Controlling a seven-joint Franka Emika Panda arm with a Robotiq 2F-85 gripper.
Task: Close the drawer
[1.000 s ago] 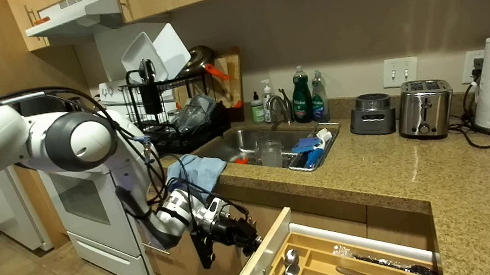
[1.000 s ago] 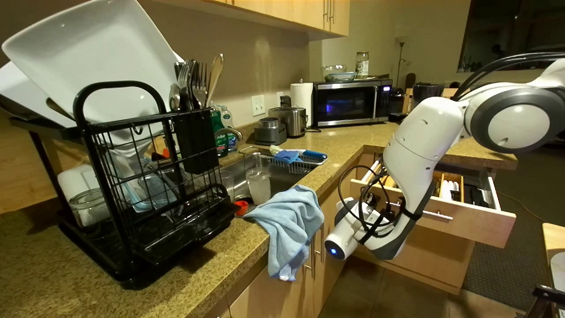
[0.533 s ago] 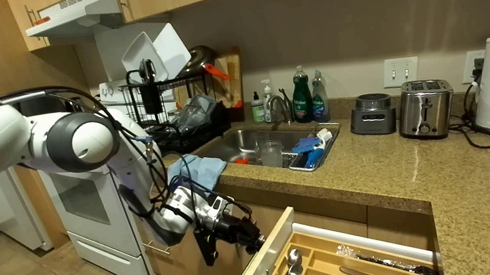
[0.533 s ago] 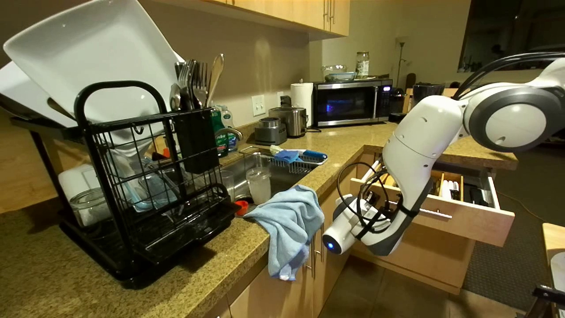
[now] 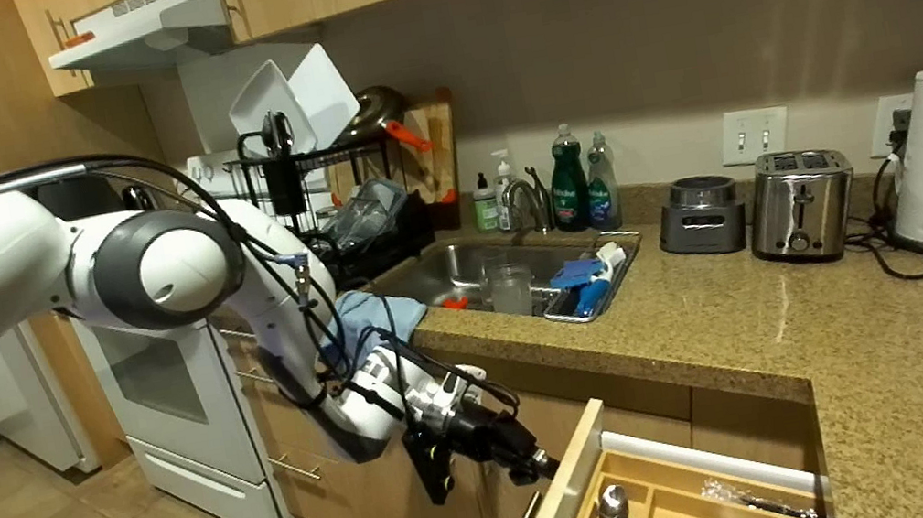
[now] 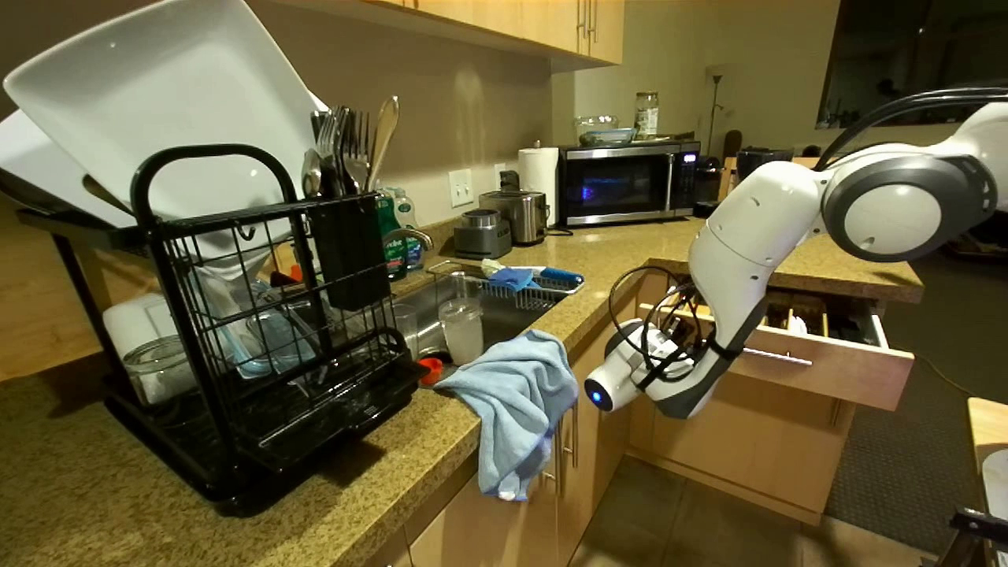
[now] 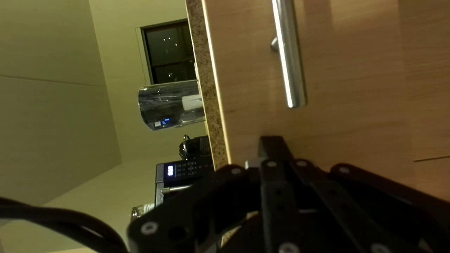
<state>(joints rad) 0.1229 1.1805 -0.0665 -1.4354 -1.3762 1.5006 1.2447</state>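
Observation:
The wooden drawer is partly open, with its front panel [image 5: 569, 501] standing out from the cabinet. It also shows in an exterior view [image 6: 843, 366], and its front fills much of the wrist view [image 7: 344, 105]. A wooden cutlery tray [image 5: 663, 505] with spoons and other cutlery lies in it. The silver bar handle [image 7: 288, 52] is on the front, beside my fingertips. My black gripper [image 5: 548, 466] is shut and empty, its tips against the drawer front near one end; it also shows in the wrist view [image 7: 272, 147]. In an exterior view the arm [image 6: 732, 260] hides it.
The granite counter [image 5: 714, 330] overhangs the drawer. A sink [image 5: 454, 269] and a blue towel [image 6: 520, 402] hanging over the counter edge are near the arm. A dish rack [image 6: 268, 315], toaster [image 5: 800, 205] and microwave [image 6: 622, 185] stand on the counter. Cables loop around the wrist.
The gripper has moved toward the cabinet with its tips at the drawer front. The drawer has slid partway inward, and less of the tray shows.

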